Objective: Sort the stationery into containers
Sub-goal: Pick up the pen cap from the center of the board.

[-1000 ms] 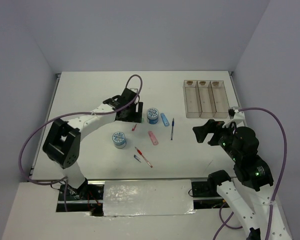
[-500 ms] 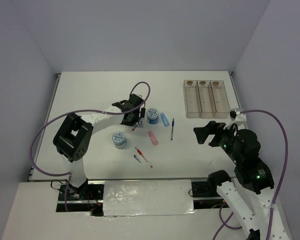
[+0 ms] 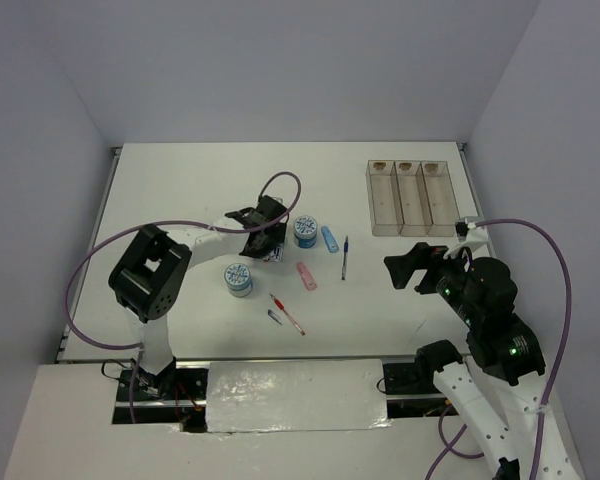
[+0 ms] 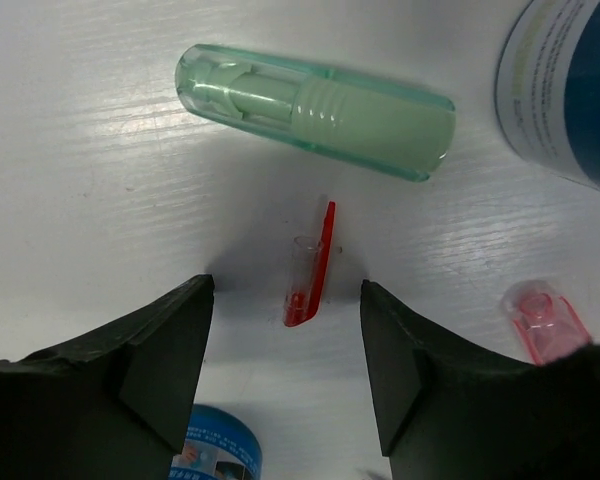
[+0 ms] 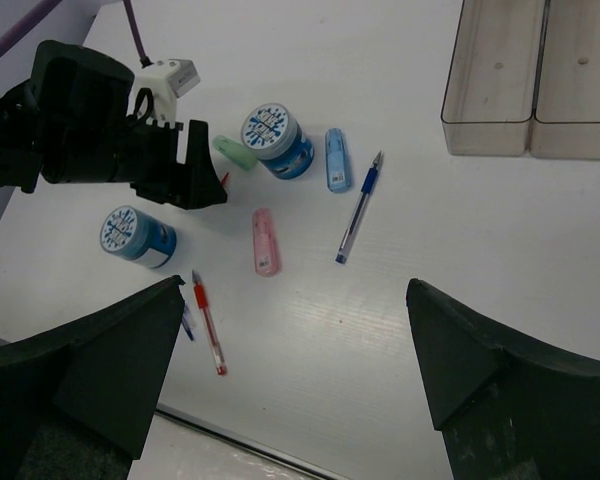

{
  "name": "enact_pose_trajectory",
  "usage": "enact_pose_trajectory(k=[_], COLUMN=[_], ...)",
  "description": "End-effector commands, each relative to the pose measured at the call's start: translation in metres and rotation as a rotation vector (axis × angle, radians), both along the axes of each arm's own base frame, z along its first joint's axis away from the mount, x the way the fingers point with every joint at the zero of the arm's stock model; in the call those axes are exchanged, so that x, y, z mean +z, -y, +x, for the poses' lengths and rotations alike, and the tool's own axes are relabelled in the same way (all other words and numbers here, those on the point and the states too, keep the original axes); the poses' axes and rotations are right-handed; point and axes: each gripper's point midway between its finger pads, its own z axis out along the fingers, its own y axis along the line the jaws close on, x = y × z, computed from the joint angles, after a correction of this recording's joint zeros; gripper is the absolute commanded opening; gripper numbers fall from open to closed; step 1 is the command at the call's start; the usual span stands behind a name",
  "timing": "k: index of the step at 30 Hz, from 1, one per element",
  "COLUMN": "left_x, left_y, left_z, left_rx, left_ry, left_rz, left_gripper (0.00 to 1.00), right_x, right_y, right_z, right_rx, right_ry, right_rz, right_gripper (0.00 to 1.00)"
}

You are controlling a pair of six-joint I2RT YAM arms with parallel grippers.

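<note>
My left gripper (image 3: 265, 243) (image 4: 285, 292) is open and low over the table, its jaws either side of a small red pen cap (image 4: 310, 268). A green highlighter (image 4: 315, 112) lies just beyond it, with a blue-white jar to its right. The second jar stands nearer. A blue highlighter (image 3: 329, 238), a pink highlighter (image 3: 306, 276), a dark blue pen (image 3: 344, 257) and a red pen (image 3: 288, 314) lie mid-table. My right gripper (image 3: 410, 265) (image 5: 295, 300) is open and empty, high above the table. The clear three-compartment tray (image 3: 410, 197) is at the far right.
A small blue pen cap (image 3: 274, 317) lies beside the red pen. The left arm's purple cable (image 3: 280, 185) loops over the table behind the gripper. The table's right edge (image 3: 477, 215) runs close beside the tray.
My left gripper has come down to the red pen cap. The right arm has barely moved.
</note>
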Motion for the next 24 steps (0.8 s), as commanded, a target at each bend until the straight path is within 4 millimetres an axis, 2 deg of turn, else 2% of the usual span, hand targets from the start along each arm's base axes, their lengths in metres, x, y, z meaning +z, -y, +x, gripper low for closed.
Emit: enact_pose_trajectory(k=[1, 4, 7, 13, 16, 21, 24], left_x=[-0.015, -0.017, -0.017, -0.022, -0.026, -0.026, -0.023], left_y=[0.001, 0.001, 0.002, 0.0, -0.002, -0.001, -0.001], left_z=[0.001, 0.0, -0.005, -0.016, -0.02, -0.025, -0.026], left_rx=[-0.028, -0.033, -0.039, -0.042, -0.039, -0.042, -0.048], left_ry=[-0.014, -0.021, -0.022, -0.038, -0.054, -0.056, -0.055], left_rz=[0.02, 0.029, 0.038, 0.044, 0.045, 0.046, 0.043], left_gripper=[0.72, 0.62, 0.57, 0.51, 0.38, 0.37, 0.28], right_x=[0.007, 0.006, 0.007, 0.006, 0.006, 0.007, 0.008], right_y=[-0.006, -0.005, -0.005, -0.005, -0.005, -0.004, -0.005], right_z=[0.004, 0.005, 0.005, 0.005, 0.005, 0.004, 0.005], right_rx=[0.029, 0.023, 0.021, 0.022, 0.024, 0.021, 0.022], right_ry=[0.038, 0.034, 0.037, 0.035, 0.034, 0.038, 0.038], right_rz=[0.005, 0.006, 0.003, 0.004, 0.005, 0.003, 0.007], right_gripper=[1.0, 1.0, 1.0, 1.0, 1.0, 1.0, 1.0])
